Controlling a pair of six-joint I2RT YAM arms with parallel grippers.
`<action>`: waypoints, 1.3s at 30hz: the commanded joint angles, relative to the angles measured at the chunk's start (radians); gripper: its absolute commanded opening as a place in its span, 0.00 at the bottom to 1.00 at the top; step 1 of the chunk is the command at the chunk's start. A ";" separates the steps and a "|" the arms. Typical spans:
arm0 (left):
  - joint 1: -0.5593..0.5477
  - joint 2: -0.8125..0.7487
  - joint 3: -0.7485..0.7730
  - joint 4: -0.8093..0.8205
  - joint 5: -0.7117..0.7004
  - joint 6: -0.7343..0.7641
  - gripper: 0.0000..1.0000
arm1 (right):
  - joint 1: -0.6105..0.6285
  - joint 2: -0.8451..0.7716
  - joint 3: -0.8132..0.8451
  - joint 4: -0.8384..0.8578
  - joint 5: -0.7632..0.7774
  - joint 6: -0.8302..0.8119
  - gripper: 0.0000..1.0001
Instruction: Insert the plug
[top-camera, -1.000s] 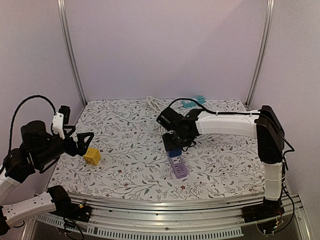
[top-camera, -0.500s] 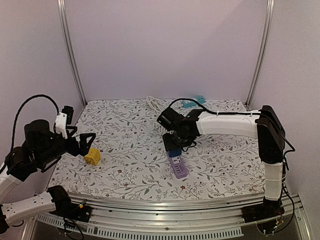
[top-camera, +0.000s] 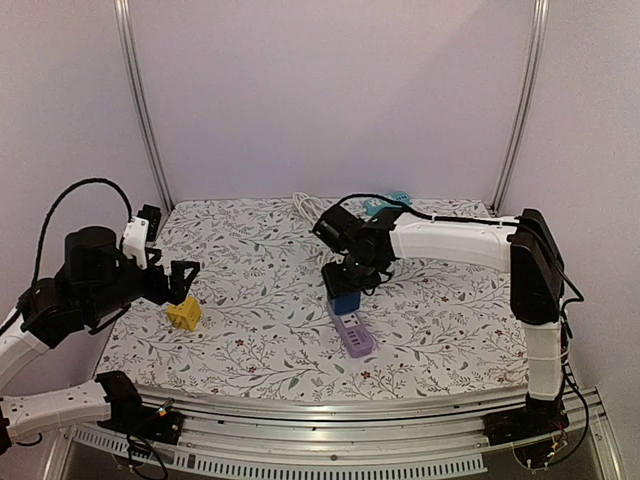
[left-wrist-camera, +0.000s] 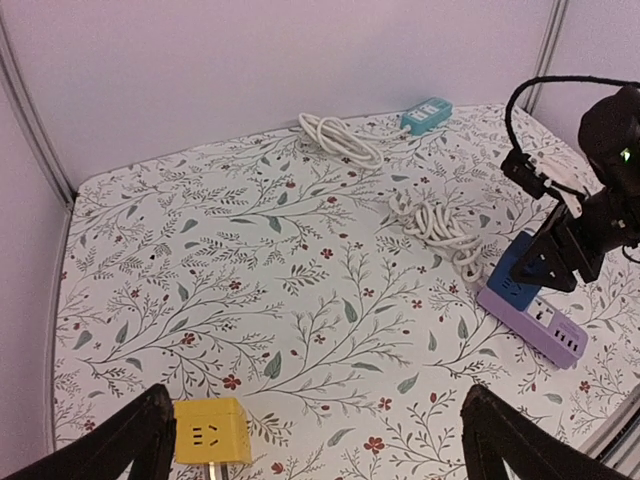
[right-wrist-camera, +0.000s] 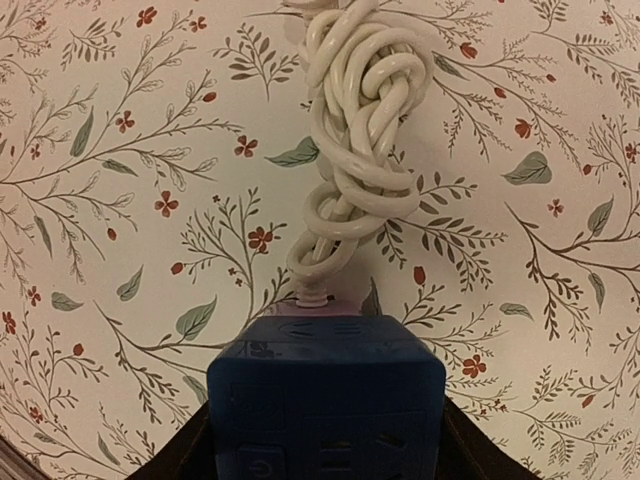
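My right gripper is shut on a blue cube plug, gripped by both sides. The cube stands on the far end of a purple power strip, and a sliver of that strip shows just beyond it. Its prongs are hidden. The strip's white cable lies coiled behind it. My left gripper hangs open at the left over a yellow cube plug. In the left wrist view the yellow cube lies just inside the left finger, with the gripper wide open.
A teal power strip and its looped white cable lie at the back edge. The coiled cable lies between them and the purple strip. Metal frame posts stand at the back corners.
My left gripper has moved right and a little away, staying open over the yellow cube. The right gripper has shifted slightly up and left with the blue cube.
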 joint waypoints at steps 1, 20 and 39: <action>0.005 0.061 0.066 -0.002 -0.016 -0.016 0.99 | -0.017 -0.011 0.082 -0.017 -0.046 -0.049 0.65; 0.007 0.240 0.236 -0.020 -0.073 -0.130 0.99 | -0.207 -0.124 0.245 0.039 -0.145 -0.142 0.95; 0.296 0.520 0.765 -0.753 -0.189 -0.405 0.99 | -0.474 -0.311 -0.076 0.193 -0.208 -0.124 0.97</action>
